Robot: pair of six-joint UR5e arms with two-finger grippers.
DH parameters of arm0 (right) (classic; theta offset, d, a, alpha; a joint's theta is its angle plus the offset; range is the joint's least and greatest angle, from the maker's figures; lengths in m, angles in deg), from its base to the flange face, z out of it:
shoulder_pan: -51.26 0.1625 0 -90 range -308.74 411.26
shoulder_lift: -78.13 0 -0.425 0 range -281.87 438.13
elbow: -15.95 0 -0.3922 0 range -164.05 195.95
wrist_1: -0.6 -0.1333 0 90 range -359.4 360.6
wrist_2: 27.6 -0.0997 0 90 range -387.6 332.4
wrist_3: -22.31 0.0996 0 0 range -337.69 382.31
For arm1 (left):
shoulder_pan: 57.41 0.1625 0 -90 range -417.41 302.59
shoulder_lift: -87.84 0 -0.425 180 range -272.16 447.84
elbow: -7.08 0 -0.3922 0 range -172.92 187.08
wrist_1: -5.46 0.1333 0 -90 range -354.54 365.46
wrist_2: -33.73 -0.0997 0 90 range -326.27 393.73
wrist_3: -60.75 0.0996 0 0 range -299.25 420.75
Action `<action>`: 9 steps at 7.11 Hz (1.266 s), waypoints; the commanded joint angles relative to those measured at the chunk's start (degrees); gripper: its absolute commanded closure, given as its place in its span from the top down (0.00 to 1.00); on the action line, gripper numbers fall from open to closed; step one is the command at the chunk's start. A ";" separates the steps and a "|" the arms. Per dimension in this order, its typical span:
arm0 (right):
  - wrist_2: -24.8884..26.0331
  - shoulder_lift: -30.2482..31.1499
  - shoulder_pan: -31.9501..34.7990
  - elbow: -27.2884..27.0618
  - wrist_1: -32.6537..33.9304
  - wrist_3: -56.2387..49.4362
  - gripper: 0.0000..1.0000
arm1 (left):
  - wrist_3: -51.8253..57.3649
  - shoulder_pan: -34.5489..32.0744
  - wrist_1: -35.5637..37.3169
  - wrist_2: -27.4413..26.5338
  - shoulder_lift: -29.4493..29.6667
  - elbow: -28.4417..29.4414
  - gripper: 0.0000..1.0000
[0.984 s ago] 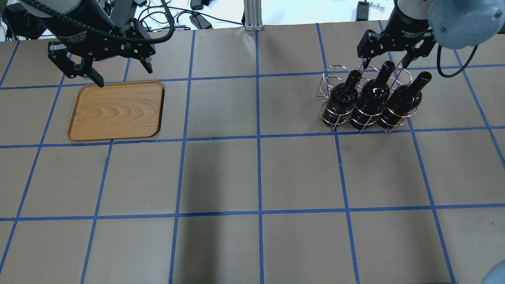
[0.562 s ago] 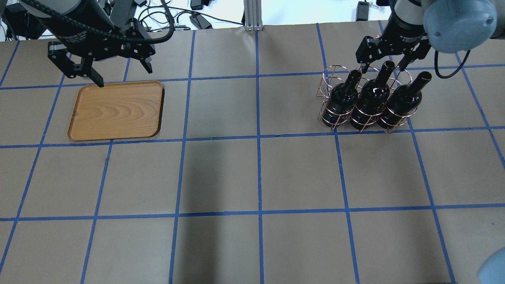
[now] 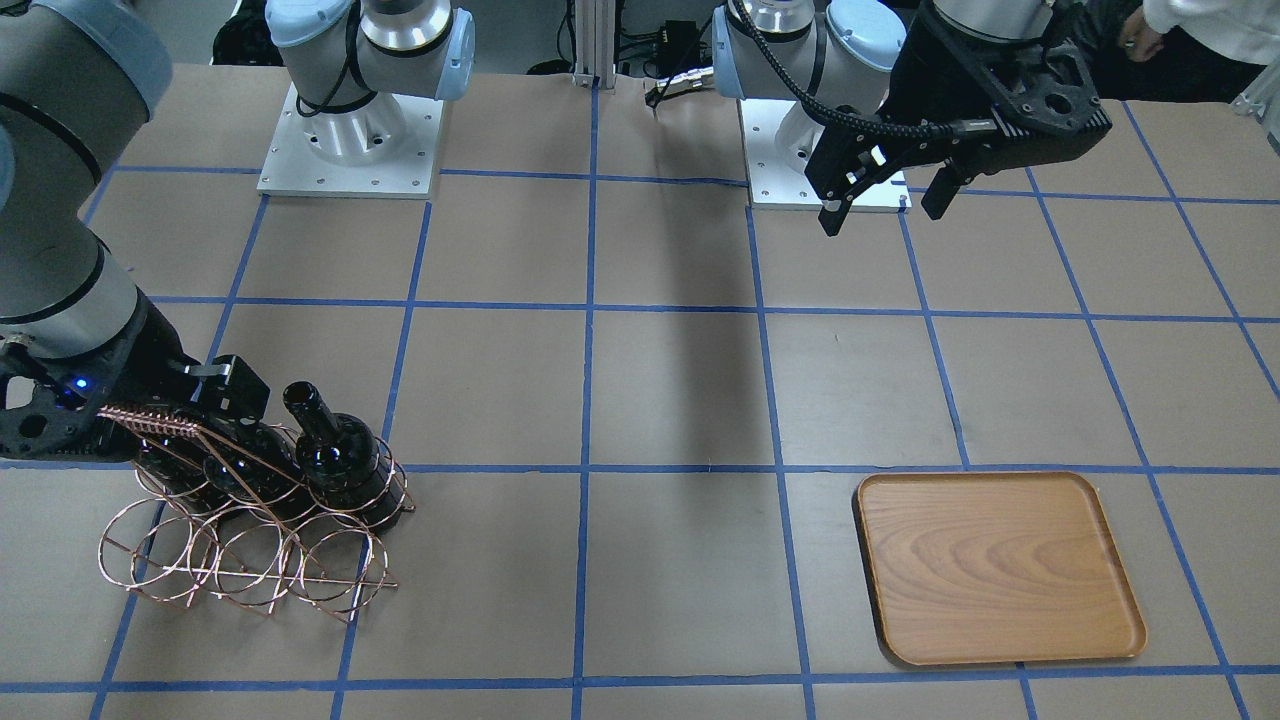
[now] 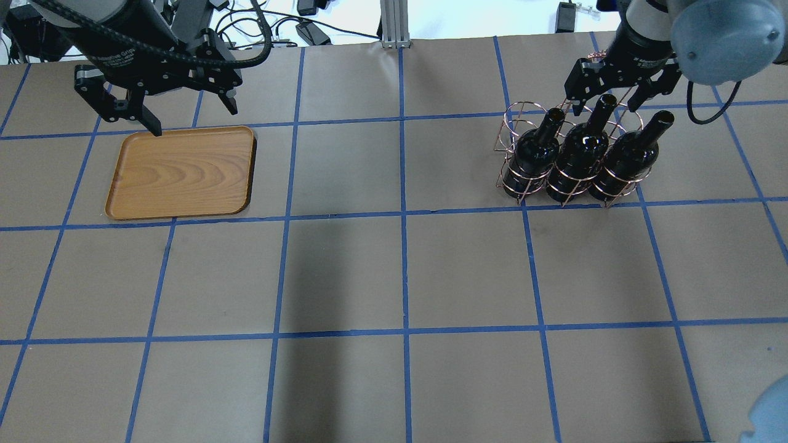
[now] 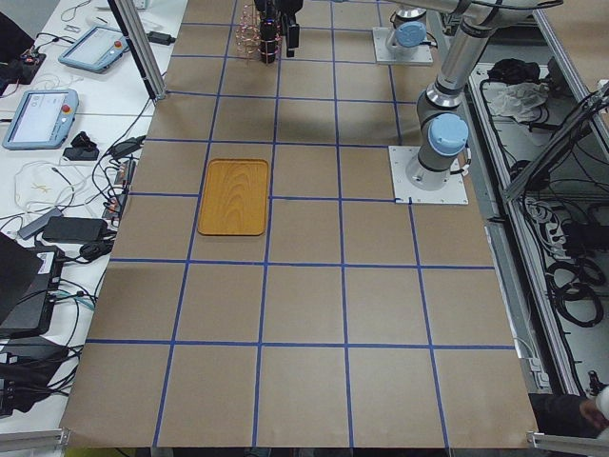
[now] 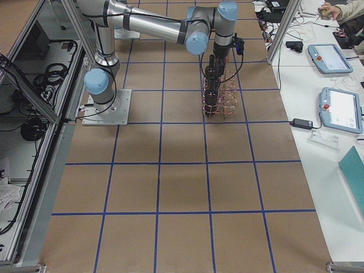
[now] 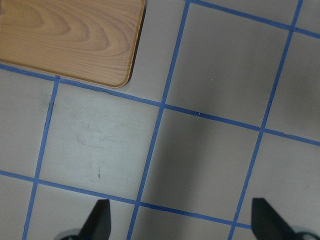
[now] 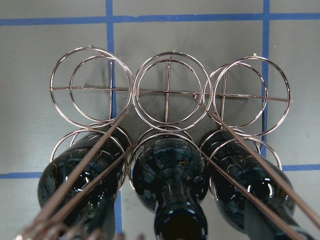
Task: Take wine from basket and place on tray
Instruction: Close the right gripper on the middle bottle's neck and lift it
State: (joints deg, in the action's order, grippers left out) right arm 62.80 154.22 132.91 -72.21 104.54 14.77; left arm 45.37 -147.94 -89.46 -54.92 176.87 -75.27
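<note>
Wine (image 4: 582,154), middle one: neck inside wide-apart right claw (image 4: 607,106), apparently not touching.

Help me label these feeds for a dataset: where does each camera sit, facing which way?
Front-facing: across the table, facing both bases; left claw shows.
Overhead: behind the robot, looking down; right claw straddles the middle bottle.
Exterior left: table's end; left arm, tray nearest.
Exterior right: opposite end, right arm over basket.
Left wrist: downward at tray corner; fingertips show.
Right wrist: downward into basket.
Shared: overhead and front-facing both show tray.
</note>
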 commanded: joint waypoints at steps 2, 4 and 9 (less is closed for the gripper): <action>-0.40 0.02 -0.08 -1.05 0.03 0.33 0.72 | 0.00 0.00 0.00 0.06 0.00 0.00 1.00; -0.31 0.02 -0.08 -0.97 0.64 0.16 0.55 | -0.09 0.00 0.00 0.06 0.00 0.00 1.00; -0.49 -0.42 -0.08 -0.88 2.05 -0.28 0.26 | 0.00 0.00 0.00 0.06 0.00 0.00 1.00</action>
State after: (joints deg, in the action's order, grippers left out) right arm 62.38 153.98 132.82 -73.08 106.71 14.54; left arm 45.31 -147.94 -89.46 -54.87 176.87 -75.28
